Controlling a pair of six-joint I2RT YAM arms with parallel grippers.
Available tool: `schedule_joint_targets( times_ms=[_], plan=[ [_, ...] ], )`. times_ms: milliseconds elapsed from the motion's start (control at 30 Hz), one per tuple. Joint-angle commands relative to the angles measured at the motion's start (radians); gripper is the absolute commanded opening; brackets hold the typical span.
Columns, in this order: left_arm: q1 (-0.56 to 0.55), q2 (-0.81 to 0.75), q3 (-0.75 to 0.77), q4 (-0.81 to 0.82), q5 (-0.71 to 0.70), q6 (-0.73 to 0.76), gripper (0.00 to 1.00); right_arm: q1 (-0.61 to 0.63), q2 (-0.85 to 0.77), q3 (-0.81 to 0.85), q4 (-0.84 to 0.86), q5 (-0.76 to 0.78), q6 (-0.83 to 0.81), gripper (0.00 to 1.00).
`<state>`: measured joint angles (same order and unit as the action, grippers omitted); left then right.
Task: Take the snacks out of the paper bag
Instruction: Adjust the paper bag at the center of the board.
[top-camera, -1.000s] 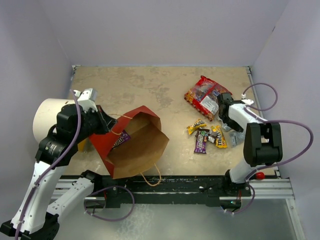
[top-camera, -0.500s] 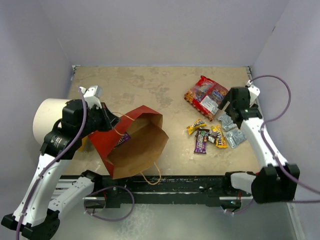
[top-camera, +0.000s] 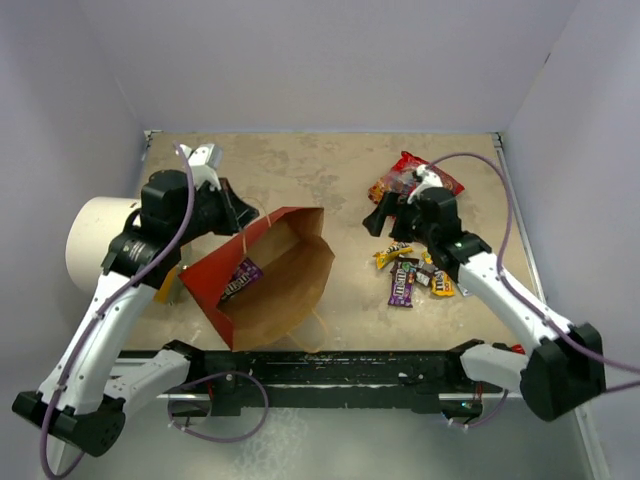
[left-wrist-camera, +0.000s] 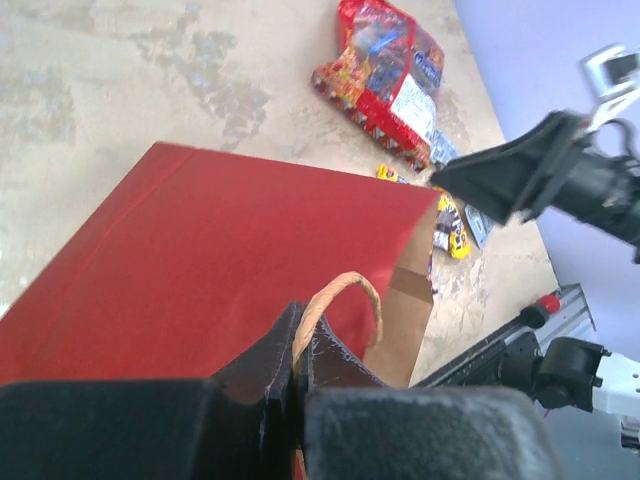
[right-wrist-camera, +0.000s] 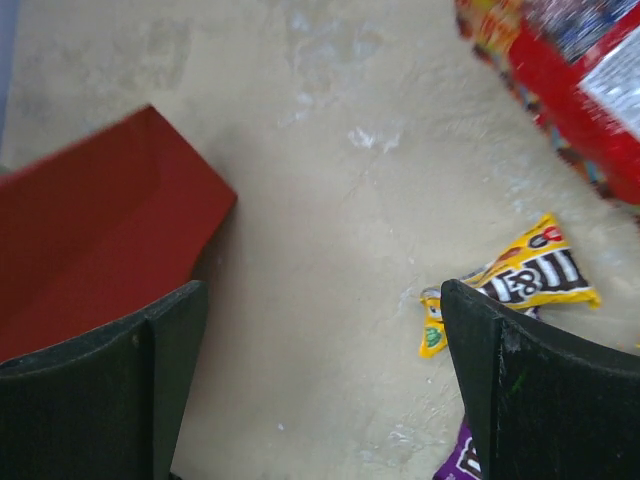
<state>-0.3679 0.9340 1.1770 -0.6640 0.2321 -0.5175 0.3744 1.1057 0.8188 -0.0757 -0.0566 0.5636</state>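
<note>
The paper bag (top-camera: 285, 285) lies on its side at centre left, red outside, its kraft mouth facing the front. A purple candy pack (top-camera: 240, 278) lies inside it. My left gripper (top-camera: 238, 215) is shut on the bag's tan string handle (left-wrist-camera: 340, 295), holding up the top edge of the red bag (left-wrist-camera: 200, 260). My right gripper (top-camera: 380, 215) hangs open and empty over bare table (right-wrist-camera: 330, 250), between the bag (right-wrist-camera: 90, 240) and the snacks. The red snack bags (top-camera: 425, 172) lie behind it. Yellow (right-wrist-camera: 520, 275), brown and purple candy packs (top-camera: 405, 285) sit beside it.
A big white cylinder (top-camera: 90, 240) stands at the left wall beside my left arm. Lilac walls close the table on three sides. A black rail (top-camera: 350, 365) runs along the front edge.
My right gripper has opened wide and swung left from the snack pile towards the bag. My left gripper has carried the handle farther back and up, tipping the bag.
</note>
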Motion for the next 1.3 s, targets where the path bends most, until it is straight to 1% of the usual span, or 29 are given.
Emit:
schedule_joint_targets(
  times_ms=[0,167,367,467,633,833,900,933,1067,1100,1200,1267],
  plan=[
    [0.0,0.071,0.102,0.17,0.052,0.063,0.0,0.066,0.153,0.077,-0.052,-0.064,0.019,1.0],
    [0.0,0.14,0.142,0.259,0.113,0.104,0.0,0.097,0.255,0.112,-0.045,-0.042,0.007,1.0],
    [0.0,0.224,0.178,0.38,0.167,0.154,0.0,0.129,0.348,0.178,-0.027,-0.1,0.035,1.0],
    [0.0,0.296,0.233,0.416,0.216,0.182,0.0,0.162,0.385,0.217,-0.031,-0.11,0.056,1.0],
    [-0.003,0.42,0.323,0.477,0.341,0.19,0.0,0.229,0.416,0.218,0.0,-0.107,0.066,1.0],
    [-0.026,0.543,0.445,0.474,0.461,0.188,0.0,0.301,0.419,0.223,0.033,-0.093,0.057,1.0],
    [-0.034,0.559,0.462,0.45,0.504,0.211,0.0,0.321,0.42,0.22,0.053,-0.09,0.064,1.0],
    [-0.037,0.562,0.467,0.409,0.52,0.234,0.0,0.334,0.421,0.219,0.059,-0.087,0.067,1.0],
    [-0.037,0.51,0.426,0.23,0.48,0.357,0.0,0.366,0.397,0.179,0.032,-0.02,0.081,1.0],
    [-0.038,0.438,0.332,0.178,0.44,0.396,0.0,0.366,0.334,0.099,-0.004,0.053,0.039,1.0],
    [-0.038,0.326,0.208,0.18,0.423,0.376,0.0,0.366,0.216,0.009,-0.05,0.137,-0.069,1.0],
    [-0.038,0.277,0.14,0.187,0.428,0.341,0.0,0.366,0.113,-0.06,-0.094,0.165,-0.122,1.0]
  ],
)
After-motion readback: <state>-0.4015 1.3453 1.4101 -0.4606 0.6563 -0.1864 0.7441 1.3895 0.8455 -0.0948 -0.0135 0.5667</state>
